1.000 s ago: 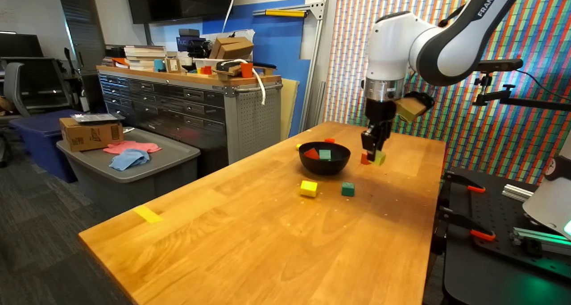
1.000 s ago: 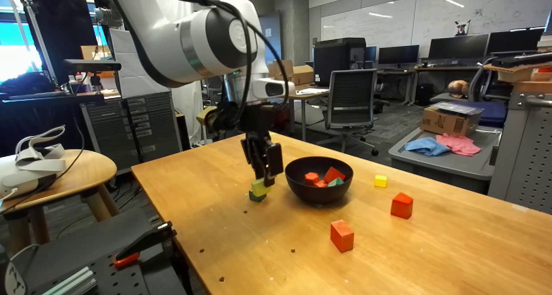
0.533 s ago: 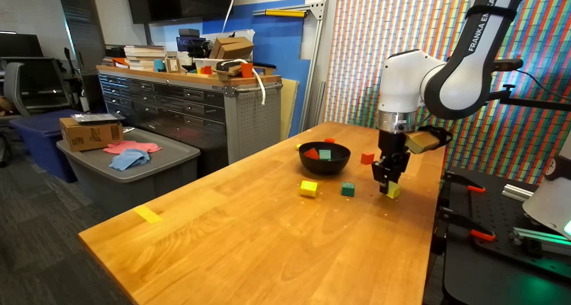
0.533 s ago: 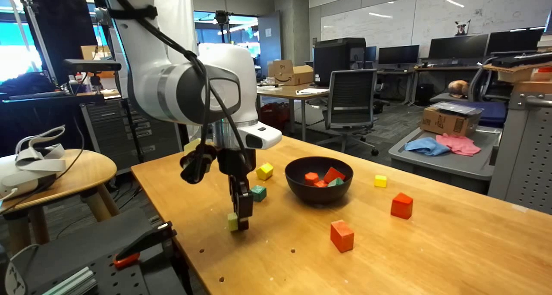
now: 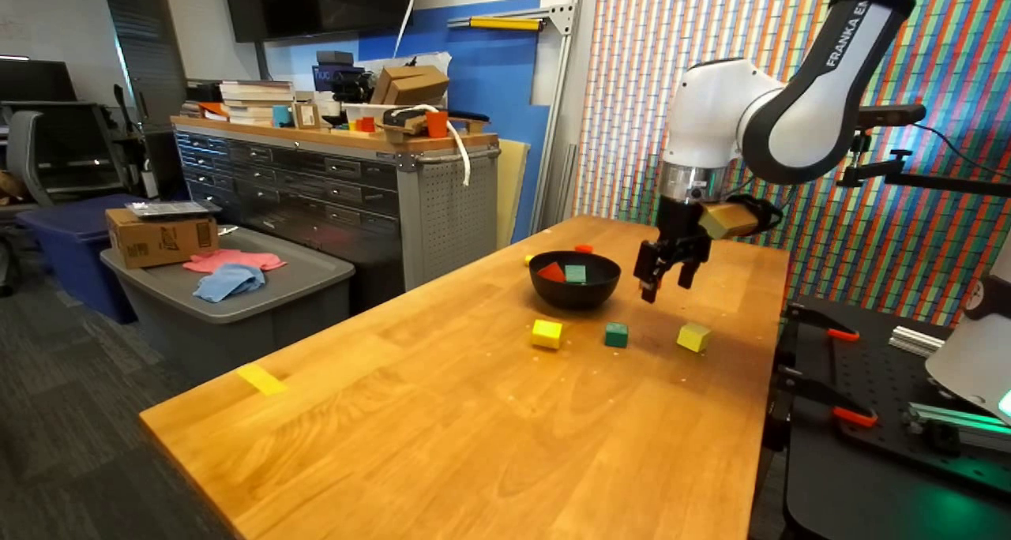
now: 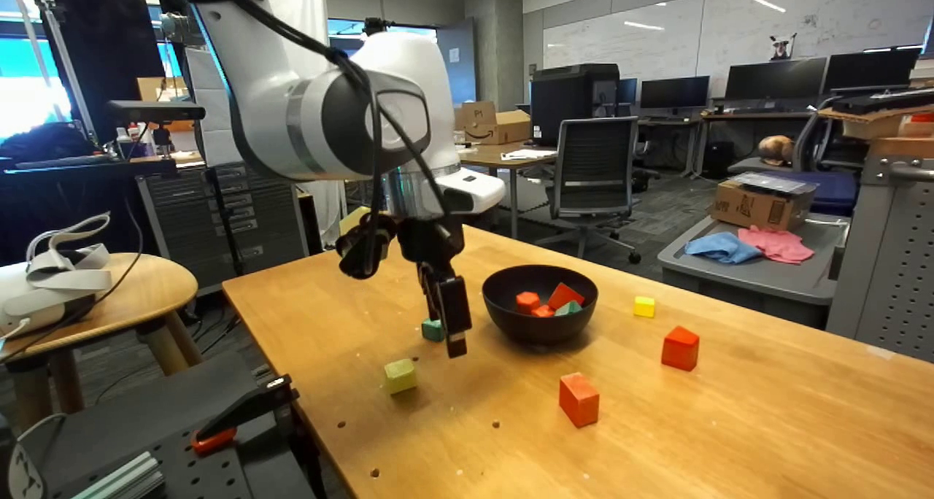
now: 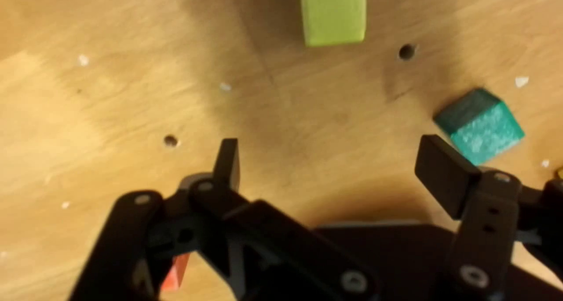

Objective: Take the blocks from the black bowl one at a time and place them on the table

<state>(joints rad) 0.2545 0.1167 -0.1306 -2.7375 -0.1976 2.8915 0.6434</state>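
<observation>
The black bowl (image 5: 575, 294) stands on the wooden table (image 5: 505, 445), with several red blocks (image 6: 565, 295) and a green block (image 6: 568, 308) inside. A pale yellow-green block (image 6: 400, 376) lies on the table, and near it a green block (image 7: 484, 125). A bright yellow block (image 5: 546, 334) sits in front of the bowl in an exterior view. Beyond the bowl are two red blocks (image 6: 680, 348) and a small yellow block (image 6: 643, 306). My gripper (image 5: 667, 287) hangs over the table beside the bowl; in the wrist view its fingers (image 7: 444, 173) are spread wide with nothing between them.
A flat yellow tape strip (image 5: 261, 379) is stuck near a table edge. Along another edge, a clamp (image 5: 837, 406) with an orange tip stands by the black mounting plate. A grey bin (image 5: 237, 287) with cloths is beside the table.
The pale yellow-green block was carried away from the bowl, lowered to the table and let go. My gripper has opened, risen off it and shifted back toward the bowl.
</observation>
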